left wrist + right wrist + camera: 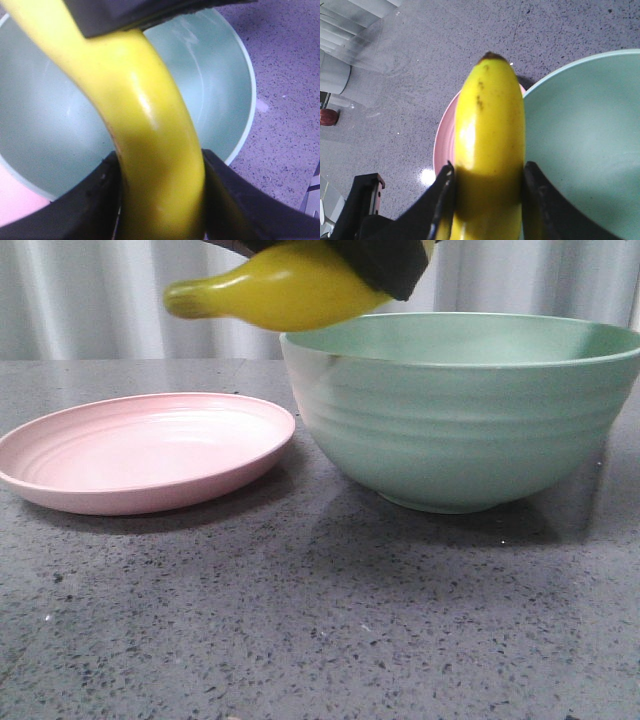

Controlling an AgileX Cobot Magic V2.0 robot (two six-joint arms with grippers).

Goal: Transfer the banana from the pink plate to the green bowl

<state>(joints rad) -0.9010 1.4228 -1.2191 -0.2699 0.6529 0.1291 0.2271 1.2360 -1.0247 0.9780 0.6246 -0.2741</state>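
Grey speckled table (300,640); banana (290,285) seemingly claw-held above green bowl (460,420).

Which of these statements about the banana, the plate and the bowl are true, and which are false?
1. The banana lies on the plate. False: it is held in the air, above the bowl's near-left rim.
2. The bowl is empty. True.
3. The fingers of the right gripper press on both sides of the banana. True.
4. The left gripper is open and holds nothing. False: it also grips the banana.
5. The plate stands inside the bowl. False: it stands beside it, on the table.
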